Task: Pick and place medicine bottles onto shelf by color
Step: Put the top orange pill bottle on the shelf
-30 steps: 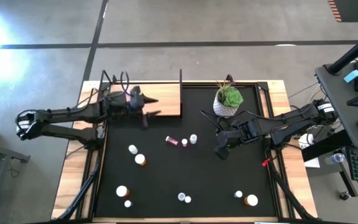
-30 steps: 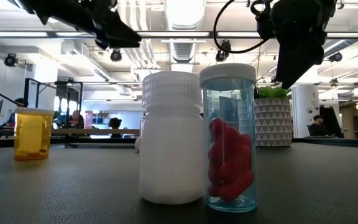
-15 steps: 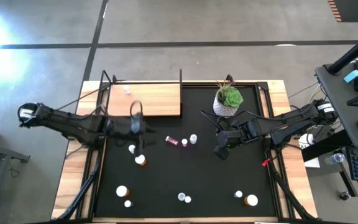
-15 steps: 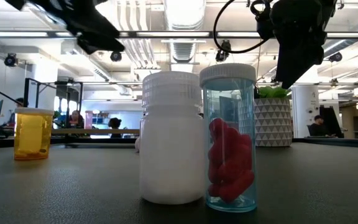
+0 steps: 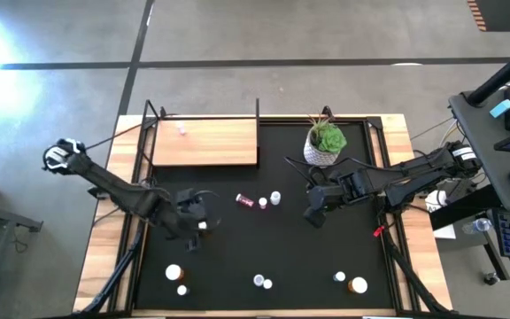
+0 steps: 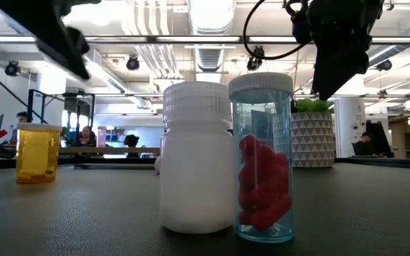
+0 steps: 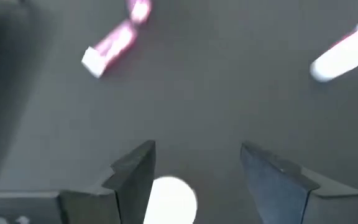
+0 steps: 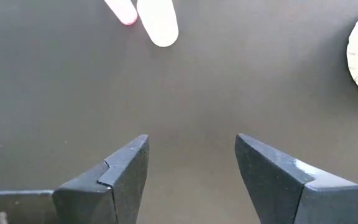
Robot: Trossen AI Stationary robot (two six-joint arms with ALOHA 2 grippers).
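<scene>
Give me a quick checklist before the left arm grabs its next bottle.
1. Left claw open: ok, its two fingers stand apart with nothing between them.
2. Target under the claw: ok, a white bottle cap shows between the fingers, nearer one of them than the other.
3. Claw lowered around that bottle: not ok, it hangs above the black mat with the cap below.
4. Room around the target: not ok, another white-capped bottle stands right beside it.
5. Shelf has free space: ok, most of the wooden board is bare.
6. Right claw out of the way: ok, open and empty near the potted plant.
</scene>
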